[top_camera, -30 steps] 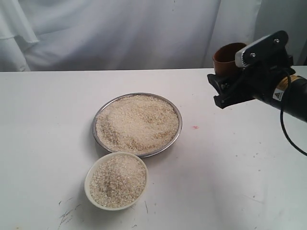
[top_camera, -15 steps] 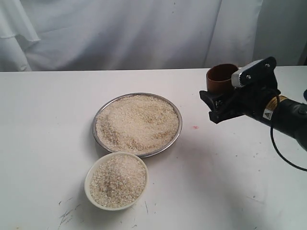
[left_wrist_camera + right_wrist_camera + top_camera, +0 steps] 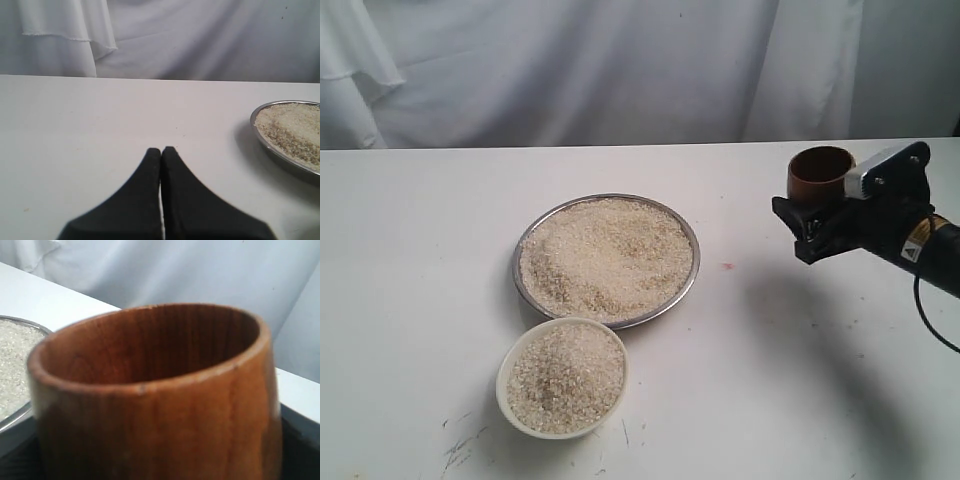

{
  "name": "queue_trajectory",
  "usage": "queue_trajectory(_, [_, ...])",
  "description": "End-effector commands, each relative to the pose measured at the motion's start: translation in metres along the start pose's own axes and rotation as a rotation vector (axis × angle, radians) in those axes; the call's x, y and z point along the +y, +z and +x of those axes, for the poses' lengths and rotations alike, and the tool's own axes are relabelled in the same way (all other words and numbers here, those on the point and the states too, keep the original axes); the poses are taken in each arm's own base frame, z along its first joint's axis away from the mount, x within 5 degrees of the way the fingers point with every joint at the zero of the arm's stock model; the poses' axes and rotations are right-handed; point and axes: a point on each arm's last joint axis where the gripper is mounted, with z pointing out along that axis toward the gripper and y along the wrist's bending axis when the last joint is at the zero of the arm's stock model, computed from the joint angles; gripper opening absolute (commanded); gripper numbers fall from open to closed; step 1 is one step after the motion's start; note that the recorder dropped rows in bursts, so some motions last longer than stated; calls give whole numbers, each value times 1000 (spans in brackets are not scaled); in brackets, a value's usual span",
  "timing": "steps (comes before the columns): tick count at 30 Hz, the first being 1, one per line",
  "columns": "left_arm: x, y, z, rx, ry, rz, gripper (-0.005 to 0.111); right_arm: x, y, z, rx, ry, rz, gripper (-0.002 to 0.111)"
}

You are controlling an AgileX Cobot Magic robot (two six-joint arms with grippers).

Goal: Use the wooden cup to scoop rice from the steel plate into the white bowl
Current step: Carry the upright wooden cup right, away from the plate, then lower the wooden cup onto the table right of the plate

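Right fingers [image 3: 812,232] grip the wooden cup [image 3: 820,172] upright, seemingly empty, well clear of the steel plate [image 3: 517,262]; left fingers [image 3: 145,200] are pressed together, idle. Looks like the white bowl [image 3: 504,385] is already heaped with rice [image 3: 565,378], so I'd guess nearly done.

The left gripper [image 3: 161,149], its two black fingers [image 3: 142,192] pressed together with only a hairline seam between them, is held well above a bare white table [image 3: 100,120]. Taking twelve o'clock as straight ahead of the fingertips, a steel plate [image 3: 285,160] sits at about two o'clock, well apart from the gripper and cut off by the frame's edge. Pale rice [image 3: 292,130] fills it up to its thin rim. At the table's far edge, from ten o'clock round to two, a white curtain [image 3: 200,40] hangs in soft folds, one layer's hem showing at eleven o'clock.
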Motion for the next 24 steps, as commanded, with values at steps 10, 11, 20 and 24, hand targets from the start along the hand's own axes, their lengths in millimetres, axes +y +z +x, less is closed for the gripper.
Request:
queue_trajectory(10, [0, 0, 1, -7, -4, 2, 0, 5, 27, 36, -48, -12, -373, 0])
queue_trajectory(11, [0, 0, 1, -7, -4, 2, 0, 7, 30, 39, -47, -10, -380, 0])
queue_trajectory(20, [0, 0, 1, -7, -4, 2, 0, 20, 43, 60, -39, 11, -431, 0])
queue_trajectory(24, [0, 0, 1, -7, -4, 2, 0, 24, 44, 65, -27, 21, -445, 0])
